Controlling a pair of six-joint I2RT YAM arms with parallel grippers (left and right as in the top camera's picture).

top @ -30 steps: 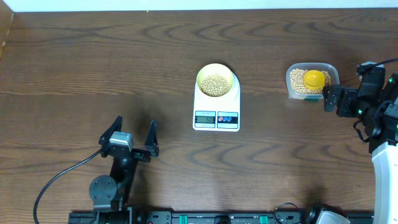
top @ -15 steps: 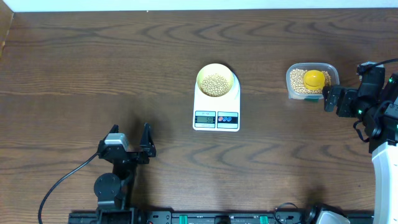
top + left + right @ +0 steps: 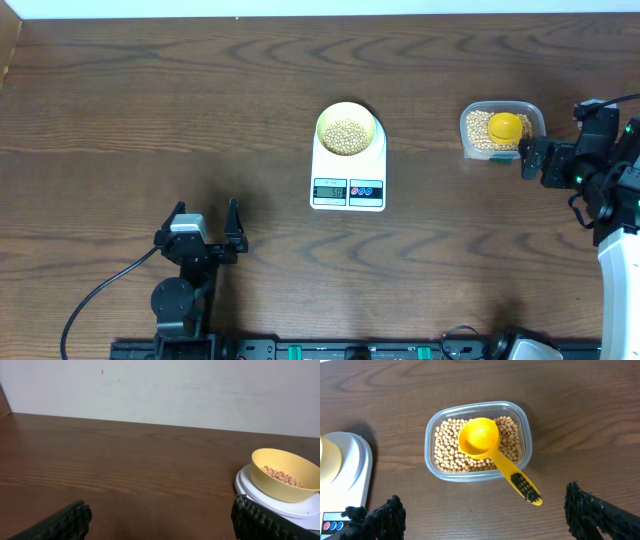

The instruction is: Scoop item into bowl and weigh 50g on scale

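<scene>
Sitting on the scale [image 3: 348, 185] in the middle, the pale-yellow bowl [image 3: 372, 124] holds beans [image 3: 347, 135], while the left gripper [image 3: 206, 210] at the near left and the right gripper [image 3: 529, 158] beside the tub [image 3: 527, 440] and scoop [image 3: 480, 437] at the right both gape wide, empty.

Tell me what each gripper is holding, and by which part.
Nothing. The left gripper and right gripper are both open and empty; the scoop rests in the tub.
</scene>
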